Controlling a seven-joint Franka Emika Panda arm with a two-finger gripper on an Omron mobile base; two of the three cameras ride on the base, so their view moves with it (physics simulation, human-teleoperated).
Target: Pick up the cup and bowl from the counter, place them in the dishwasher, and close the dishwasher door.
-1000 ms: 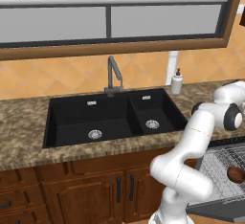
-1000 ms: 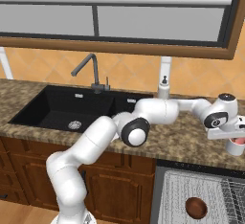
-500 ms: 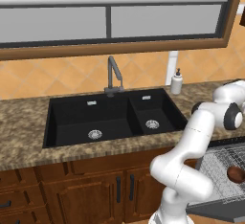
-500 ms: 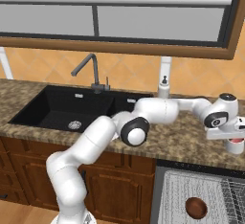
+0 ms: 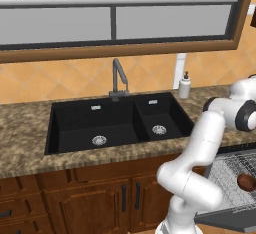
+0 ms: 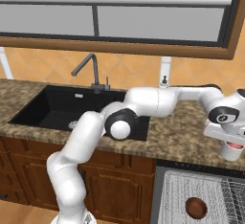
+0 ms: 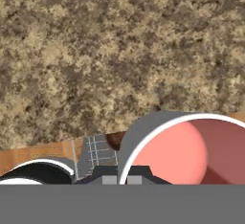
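1. Granite counter [image 6: 182, 134] by the sink; gripper [image 6: 228, 144] pinched shut on the cup [image 6: 233, 149], at the counter's front edge above the dishwasher [image 6: 191, 194].
2. Bowl [image 6: 196, 207] already sits in the rack.
3. Risk: narrow rim grip could let the cup slip or tilt during transfer.
4. Fingertips visible on each side of the cup's rim; dishwasher door cropped.

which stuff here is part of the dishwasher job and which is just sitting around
Part of the job:
cup, held in the shut gripper
bowl, already on the dishwasher rack
dishwasher door, open
counter

Just sitting around:
soap dispenser
faucet
sink
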